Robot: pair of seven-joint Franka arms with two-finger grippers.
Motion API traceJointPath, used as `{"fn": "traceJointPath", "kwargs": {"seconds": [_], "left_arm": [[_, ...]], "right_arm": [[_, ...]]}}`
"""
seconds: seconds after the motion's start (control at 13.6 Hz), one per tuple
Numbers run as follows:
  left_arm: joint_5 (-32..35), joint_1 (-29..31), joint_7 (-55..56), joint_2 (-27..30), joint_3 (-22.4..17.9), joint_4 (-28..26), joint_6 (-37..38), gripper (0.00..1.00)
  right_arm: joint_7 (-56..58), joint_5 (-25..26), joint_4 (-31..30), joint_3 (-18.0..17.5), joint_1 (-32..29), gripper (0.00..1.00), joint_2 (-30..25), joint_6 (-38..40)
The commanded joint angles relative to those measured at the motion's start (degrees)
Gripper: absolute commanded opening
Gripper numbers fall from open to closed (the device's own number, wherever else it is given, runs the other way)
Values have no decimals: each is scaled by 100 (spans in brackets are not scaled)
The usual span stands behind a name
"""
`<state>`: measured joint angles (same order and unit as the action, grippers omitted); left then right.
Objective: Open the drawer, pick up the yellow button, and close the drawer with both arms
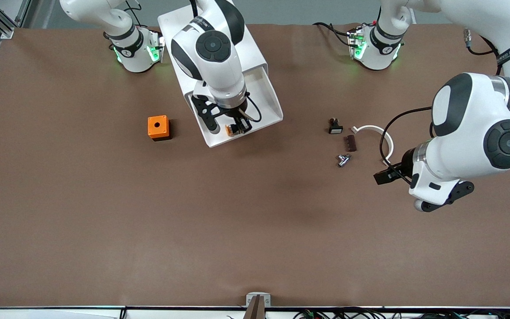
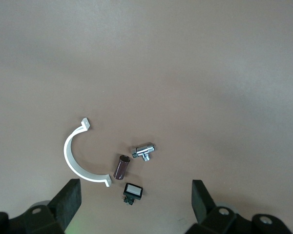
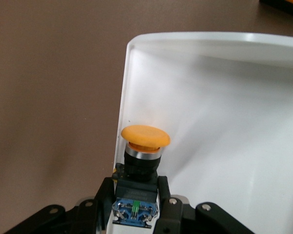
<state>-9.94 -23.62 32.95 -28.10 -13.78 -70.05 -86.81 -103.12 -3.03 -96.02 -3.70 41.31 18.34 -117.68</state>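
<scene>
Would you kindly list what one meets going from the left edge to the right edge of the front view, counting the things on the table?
orange box → button held in the right claw over the open drawer → black button with a white face → metal fitting → white curved clip → left claw, open.

Orange-capped button (image 3: 139, 161) held in the right claw over the pulled-out white top drawer (image 3: 224, 122), near its front corner.

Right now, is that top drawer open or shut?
Open: the drawer sticks out of the cabinet, its tray showing.
</scene>
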Motion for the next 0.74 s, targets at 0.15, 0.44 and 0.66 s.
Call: {"fn": "traceJointPath", "kwargs": {"seconds": [0.15,0.44,0.66], "left_arm": [[141,6,-200,349,313,-360,-99,99],[141,-99,-456,349,455,-386,-187,99],[237,-91,-456,349,754,-745,-704,99]], "right_arm": [[1369,-57,162,18,-666,0,-348,437],[3827,-312,303,19,-1772,0,-340,745],[5938,-277,286,36,-2634,0,-270,922]]}}
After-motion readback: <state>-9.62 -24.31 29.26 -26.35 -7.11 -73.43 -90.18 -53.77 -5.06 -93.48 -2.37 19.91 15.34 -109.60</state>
